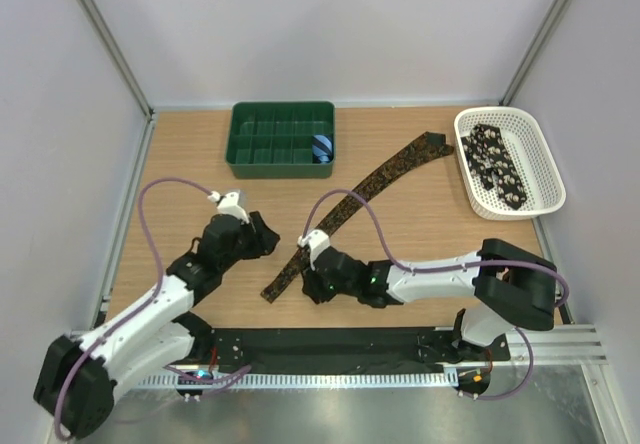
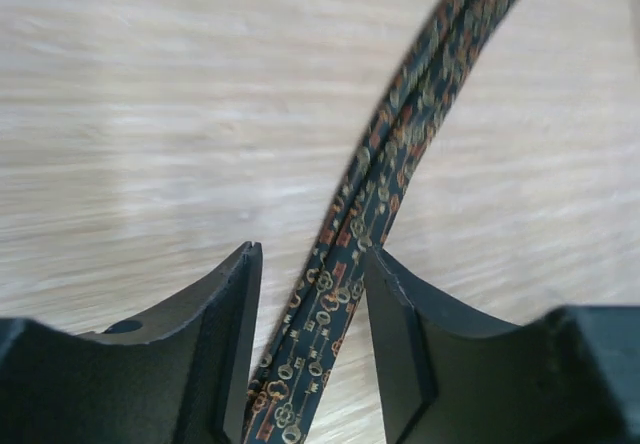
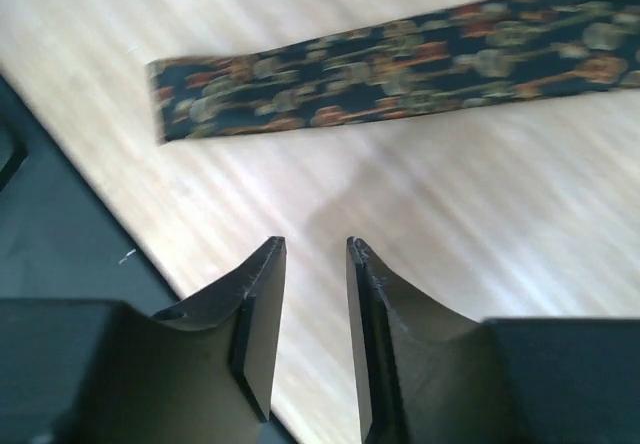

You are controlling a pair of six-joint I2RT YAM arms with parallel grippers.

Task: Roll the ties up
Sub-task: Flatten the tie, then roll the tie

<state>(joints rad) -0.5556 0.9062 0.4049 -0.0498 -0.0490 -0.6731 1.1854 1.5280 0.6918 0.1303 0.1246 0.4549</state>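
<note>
- OK, L gripper (image 2: 311, 252): black jaws partly apart, gripping nothing. Long dark brown fabric necktie w/ tan-orange speckles (image 2: 400, 164) shows in the gap, running away up-right. Its edge sits close to one finger (image 2: 425, 349); can't tell if they touch.
- R gripper (image 3: 313, 242): jaws only a narrow slit apart, nothing btwn them, bare wood below.
- Blunt narrow end of the same tie lies flat just beyond the R fingertips, apart from them.
- Top view: tie lies in a shallow curve on the pale wooden table (image 1: 420, 254). Narrow end is near the arms, btwn the two grippers; wide pointed end is at far right, near the basket, not touching it.
- Black strip mat (image 1: 330, 342) runs along the near table edge.
- Far side: dark green plastic compartment tray (image 1: 282, 105), small blue striped roll (image 1: 321, 147) in its right-end compartment.
- Far right: white plastic lattice basket (image 1: 537, 159), black necktie w/ pale spots (image 1: 495, 159) lying loosely inside.
</note>
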